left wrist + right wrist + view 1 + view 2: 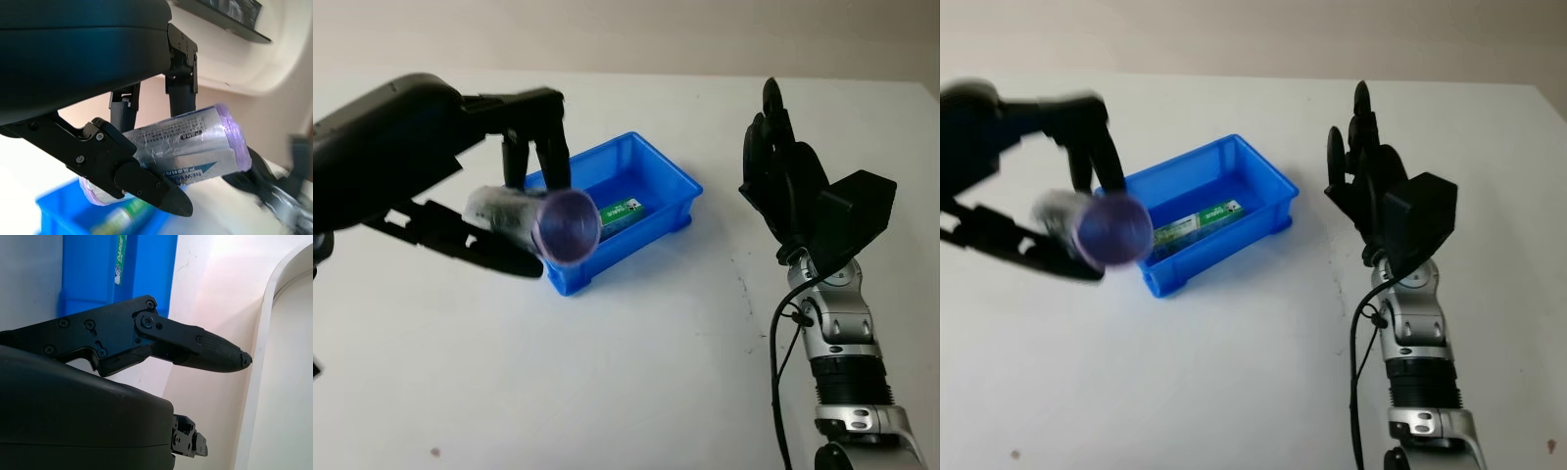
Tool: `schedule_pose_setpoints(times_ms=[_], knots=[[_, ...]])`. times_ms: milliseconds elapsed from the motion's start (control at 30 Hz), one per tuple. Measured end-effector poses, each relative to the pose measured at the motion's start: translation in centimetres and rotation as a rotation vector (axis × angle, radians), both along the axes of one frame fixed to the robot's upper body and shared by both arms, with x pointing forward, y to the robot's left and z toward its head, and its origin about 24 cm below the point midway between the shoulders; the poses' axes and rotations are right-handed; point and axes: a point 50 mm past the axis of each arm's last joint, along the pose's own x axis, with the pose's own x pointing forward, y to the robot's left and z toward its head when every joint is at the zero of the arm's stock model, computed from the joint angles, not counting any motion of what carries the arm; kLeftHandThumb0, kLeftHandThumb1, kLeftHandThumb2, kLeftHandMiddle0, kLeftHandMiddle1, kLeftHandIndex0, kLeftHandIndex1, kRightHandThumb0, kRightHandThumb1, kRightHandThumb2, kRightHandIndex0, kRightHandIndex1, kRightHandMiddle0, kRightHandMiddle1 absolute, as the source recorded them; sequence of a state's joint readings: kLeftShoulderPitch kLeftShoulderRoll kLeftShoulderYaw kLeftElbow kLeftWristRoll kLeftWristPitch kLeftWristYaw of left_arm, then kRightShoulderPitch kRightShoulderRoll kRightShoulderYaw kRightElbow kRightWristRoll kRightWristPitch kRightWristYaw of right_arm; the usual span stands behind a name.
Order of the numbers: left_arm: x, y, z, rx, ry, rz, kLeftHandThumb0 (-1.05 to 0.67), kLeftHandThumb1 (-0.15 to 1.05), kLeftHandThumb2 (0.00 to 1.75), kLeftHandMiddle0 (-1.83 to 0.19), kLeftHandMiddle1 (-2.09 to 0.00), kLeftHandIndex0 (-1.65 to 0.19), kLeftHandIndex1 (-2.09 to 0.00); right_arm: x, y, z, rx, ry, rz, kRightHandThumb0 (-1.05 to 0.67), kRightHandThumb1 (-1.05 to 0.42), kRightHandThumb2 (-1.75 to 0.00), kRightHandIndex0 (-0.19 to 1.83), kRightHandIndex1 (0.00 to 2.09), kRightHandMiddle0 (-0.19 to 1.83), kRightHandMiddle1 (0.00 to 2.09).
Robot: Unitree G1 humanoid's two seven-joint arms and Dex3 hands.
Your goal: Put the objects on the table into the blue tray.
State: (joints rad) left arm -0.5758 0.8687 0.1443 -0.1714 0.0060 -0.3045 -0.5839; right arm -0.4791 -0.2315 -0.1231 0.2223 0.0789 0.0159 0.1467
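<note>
Near side: right arm comes up from the bottom right, silver forearm with a black cable alongside it. Right hand (781, 166) is raised over the white table (636, 382), well to the right of the tray, open, holding nothing.

Left hand (514, 211) is up off the table at the left, just beside the tray's left end. Fingers (546, 147) are curled down over a silver foil tube (524, 217) with a purple cap (568, 226); thumb sits under it. Firm grasp, tube clear of the table. Tube lies roughly level, capped end pointing toward the camera. Left wrist view confirms it: two fingers behind the tube, thumb (132, 176) across the front, printed text and a teal mark on the foil. From the head views the cap overlaps the tray's near-left corner; cannot tell whether the tube is actually over the tray or just in front of it.

Further back: blue tray (677, 176) sits mid-table, turned at an angle to the table edge. Inside, a green box (621, 211) lies flat on the tray floor, toward the near long wall.
</note>
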Motion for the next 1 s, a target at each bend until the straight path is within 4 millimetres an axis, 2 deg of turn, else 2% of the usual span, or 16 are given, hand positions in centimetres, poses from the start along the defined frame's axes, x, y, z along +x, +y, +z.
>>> schedule_pose_setpoints(times_ms=[200, 300, 400, 500, 633, 700, 867, 900, 933, 967, 1000], knots=[[6.2, 0.1, 0.0, -0.012, 0.029, 0.129, -0.44, 1.05, 0.30, -0.69, -2.09, -0.33, -2.09, 0.0, 0.0, 0.0, -0.002, 0.000, 0.000, -0.73, -1.05, -0.73, -0.19, 0.00, -0.19, 0.00], [8.4, -0.6, 0.0, 0.010, 0.034, 0.150, -0.42, 1.05, 0.30, -0.72, -2.09, -0.42, -2.09, 0.0, -0.1, 0.0, -0.003, -0.001, -0.002, -0.73, -1.05, -0.72, -0.19, 0.00, -0.19, 0.00], [10.0, -1.8, -0.8, 0.055, 0.076, 0.149, -0.43, 1.05, 0.34, -0.71, -2.09, -0.42, -2.09, 0.0, -0.1, 0.0, -0.004, -0.001, -0.002, -0.72, -1.05, -0.72, -0.19, 0.00, -0.19, 0.00], [11.2, -2.7, -2.2, 0.121, 0.110, 0.179, -0.43, 1.05, 0.37, -0.73, -2.09, -0.35, -2.09, 0.0, -0.1, 0.0, -0.003, -0.002, -0.003, -0.73, -1.05, -0.72, -0.19, 0.00, -0.19, 0.00], [12.0, -4.3, -4.0, 0.176, 0.125, 0.178, -0.41, 1.05, 0.38, -0.81, -2.09, -0.40, -2.09, 0.0, -0.1, 0.0, -0.003, -0.002, -0.003, -0.74, -1.05, -0.71, -0.19, 0.00, -0.19, 0.00], [12.4, -5.2, -4.6, 0.175, 0.147, 0.158, -0.38, 1.05, 0.38, -0.77, -2.09, -0.31, -2.09, 0.0, -0.1, 0.0, -0.003, -0.002, -0.002, -0.73, -1.05, -0.71, -0.19, 0.00, -0.19, 0.00], [13.2, -6.9, -6.3, 0.185, 0.223, 0.149, -0.41, 1.05, 0.40, -0.73, -2.09, -0.35, -2.09, 0.0, -0.1, 0.0, -0.010, -0.002, -0.005, -0.73, -1.05, -0.73, -0.19, 0.00, -0.19, 0.00], [13.3, -7.2, -6.8, 0.197, 0.240, 0.154, -0.43, 1.05, 0.41, -0.64, -2.09, -0.29, -2.09, 0.0, -0.1, 0.0, -0.009, -0.003, -0.007, -0.72, -1.05, -0.73, -0.19, 0.00, -0.19, 0.00], [13.4, -7.4, -7.2, 0.211, 0.251, 0.158, -0.45, 1.05, 0.40, -0.45, -2.06, -0.13, -2.01, 0.0, -0.1, 0.1, -0.009, -0.004, -0.007, -0.72, -1.05, -0.73, -0.19, 0.00, -0.19, 0.00], [13.5, -7.5, -7.6, 0.232, 0.264, 0.167, -0.49, 1.05, 0.41, -0.29, -1.67, -0.02, -1.68, -0.1, -0.1, 0.1, -0.009, -0.007, -0.008, -0.72, -1.05, -0.73, -0.19, 0.00, -0.19, 0.00], [13.6, -7.6, -8.0, 0.253, 0.278, 0.180, -0.52, 1.05, 0.41, -0.24, -1.23, 0.02, -1.35, -0.1, -0.1, 0.2, -0.009, -0.011, -0.010, -0.72, -1.05, -0.73, -0.19, 0.00, -0.19, 0.00]])
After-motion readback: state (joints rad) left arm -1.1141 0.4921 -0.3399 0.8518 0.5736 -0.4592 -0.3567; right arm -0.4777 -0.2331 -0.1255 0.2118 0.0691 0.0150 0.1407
